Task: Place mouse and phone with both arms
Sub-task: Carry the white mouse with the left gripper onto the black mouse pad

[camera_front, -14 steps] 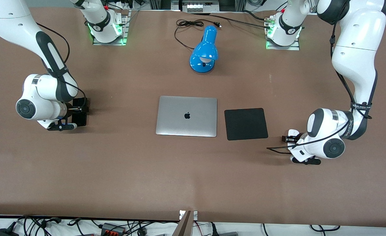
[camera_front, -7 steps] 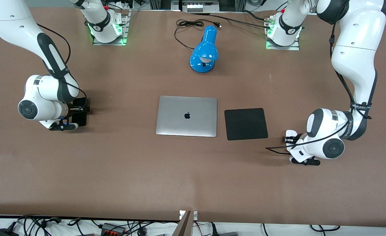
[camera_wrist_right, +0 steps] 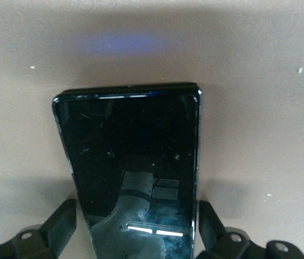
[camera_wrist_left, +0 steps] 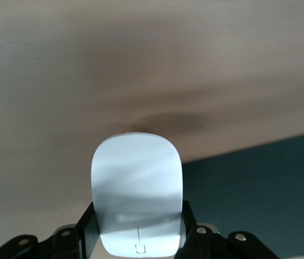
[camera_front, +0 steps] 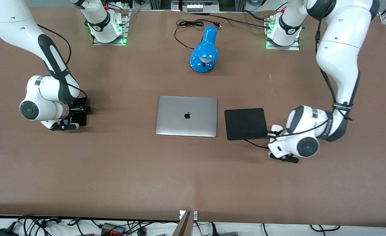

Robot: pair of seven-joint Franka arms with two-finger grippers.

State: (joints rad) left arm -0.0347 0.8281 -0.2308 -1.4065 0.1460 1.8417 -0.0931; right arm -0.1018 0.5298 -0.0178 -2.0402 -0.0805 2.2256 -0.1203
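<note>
Your right tool (camera_front: 78, 114) is open around the phone's long edges above the worktop (camera_front: 120, 164) at the right arm's end. The closed laptop (camera_front: 186, 116) lies mid-worktop, the black mat (camera_front: 245, 124) beside it. Your left tool (camera_front: 274, 132) clamps the mouse (camera_wrist_left: 137, 194) over the mat's edge.

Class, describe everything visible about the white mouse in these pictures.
The mouse is small, white and oval, with a smooth glossy top and a thin centre line at one end. The left end effector grips its sides. It is held over the brown table, by the edge of the black mat at the left arm's end.
</note>
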